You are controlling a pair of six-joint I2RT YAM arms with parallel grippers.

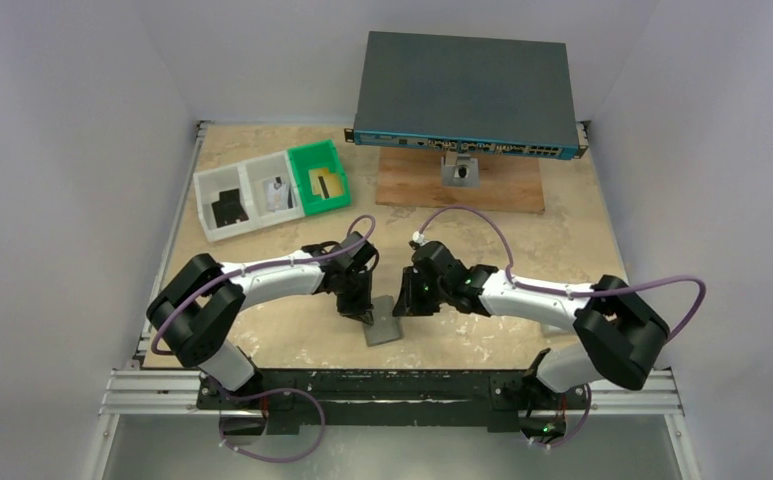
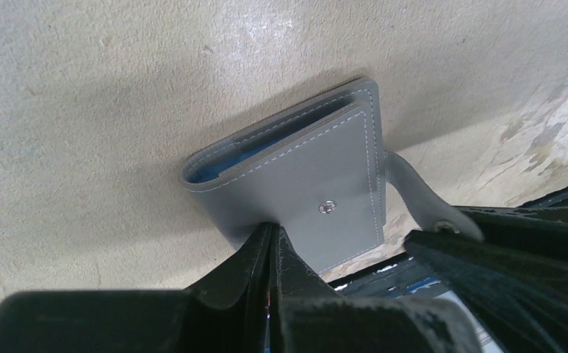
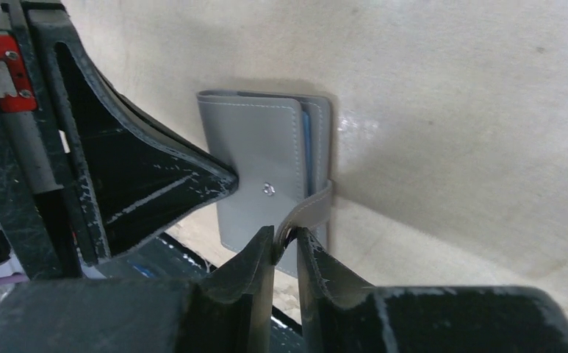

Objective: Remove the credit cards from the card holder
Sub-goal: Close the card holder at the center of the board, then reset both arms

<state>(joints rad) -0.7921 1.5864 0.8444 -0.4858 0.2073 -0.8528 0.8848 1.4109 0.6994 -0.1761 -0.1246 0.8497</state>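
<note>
A small, flat, dark grey folding card holder [image 1: 386, 330] lies closed on the beige, scuffed bench [image 1: 532, 245], at the middle of its near edge, between the two arms. On the wrist views its stitched face carries a tiny light metal stud [image 2: 327, 207], and bluish clear pockets show at its open side. Whether any cards sit in them cannot be told.

The left claw [image 1: 367, 318] is closed tight, its two black fingers pressed together. Their tip rests on the card holder's face just beside the stud, at the edge nearest the arm, and nothing is held between them.

The right claw [image 3: 284, 239] meets the card holder from the other side. Its jaws stand a narrow way apart, with the end of the grey closure strap [image 3: 314, 208] between them. The strap curls up off the card holder's edge. Whether the jaws pinch it or merely flank it cannot be told.

Toward the far left corner stand three plastic trays in a row, two white [image 1: 205, 190] and one green [image 1: 337, 160]. Thin rectangular credit cards lie in them: black [image 1: 227, 207] in the left tray, silver-grey [image 1: 279, 194] in the middle one, gold [image 1: 328, 184] in the green one.

At the far edge, right of middle, a large flat dark grey box with ports [image 1: 467, 85] stands over a wooden board [image 1: 507, 185].
</note>
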